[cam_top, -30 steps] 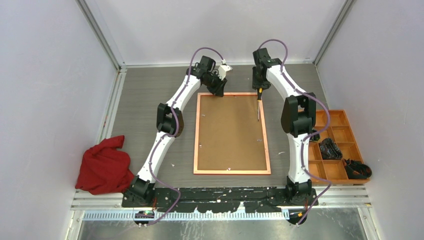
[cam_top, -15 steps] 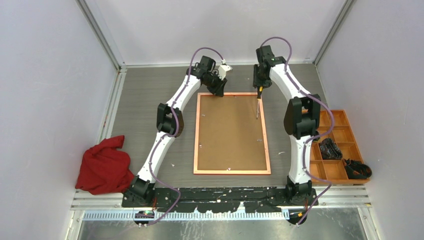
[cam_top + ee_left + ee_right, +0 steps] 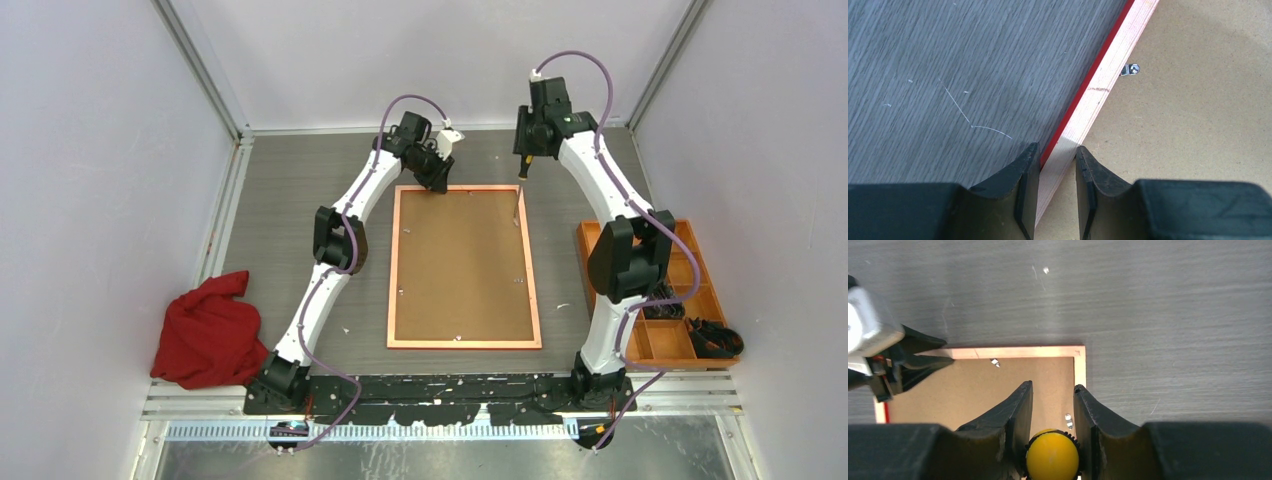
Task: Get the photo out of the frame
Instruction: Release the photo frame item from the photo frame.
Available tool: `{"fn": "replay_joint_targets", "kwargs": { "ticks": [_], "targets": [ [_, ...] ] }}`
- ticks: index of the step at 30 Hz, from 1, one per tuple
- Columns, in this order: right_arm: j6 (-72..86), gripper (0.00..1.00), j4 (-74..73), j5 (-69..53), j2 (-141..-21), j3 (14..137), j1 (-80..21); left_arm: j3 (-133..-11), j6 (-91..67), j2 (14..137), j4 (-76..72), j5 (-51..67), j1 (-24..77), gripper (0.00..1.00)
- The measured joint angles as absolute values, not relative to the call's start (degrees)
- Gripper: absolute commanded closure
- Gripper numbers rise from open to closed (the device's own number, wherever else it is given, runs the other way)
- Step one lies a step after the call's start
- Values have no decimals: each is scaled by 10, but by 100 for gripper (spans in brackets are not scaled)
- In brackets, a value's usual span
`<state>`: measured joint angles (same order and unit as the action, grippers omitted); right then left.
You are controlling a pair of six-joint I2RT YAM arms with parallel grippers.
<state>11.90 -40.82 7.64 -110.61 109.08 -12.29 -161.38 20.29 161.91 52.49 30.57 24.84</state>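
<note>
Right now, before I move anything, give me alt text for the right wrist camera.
The right gripper is shut on a yellow-ended screwdriver, poised over a corner of the frame, which lies back up, brown backing board showing, on the grey table. At the left edge, the left gripper clamps the frame's rail.

The top camera looks steeply down from behind the arm bases over the whole table point(image 3: 290, 210). The wrist cameras look down closely past the left end effector point(image 3: 1057, 150) and the right end effector point(image 3: 1052, 387). All share the far rail of the frame point(image 3: 463, 187).
</note>
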Motion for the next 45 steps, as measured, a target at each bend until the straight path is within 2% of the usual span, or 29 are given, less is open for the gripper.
{"fn": "replay_joint_targets", "kwargs": {
  "ticks": [9,21,45],
  "targets": [
    [119,99,-339,76,-1106,972,-123,-1616,202,1620,526,305,248,77],
    [107,99,-270,90,-1106,951,-123,-1620,201,1623,528,305,248,77],
    [93,99,-237,114,-1082,937,-123,-1621,201,1623,528,305,248,77]
  ]
}}
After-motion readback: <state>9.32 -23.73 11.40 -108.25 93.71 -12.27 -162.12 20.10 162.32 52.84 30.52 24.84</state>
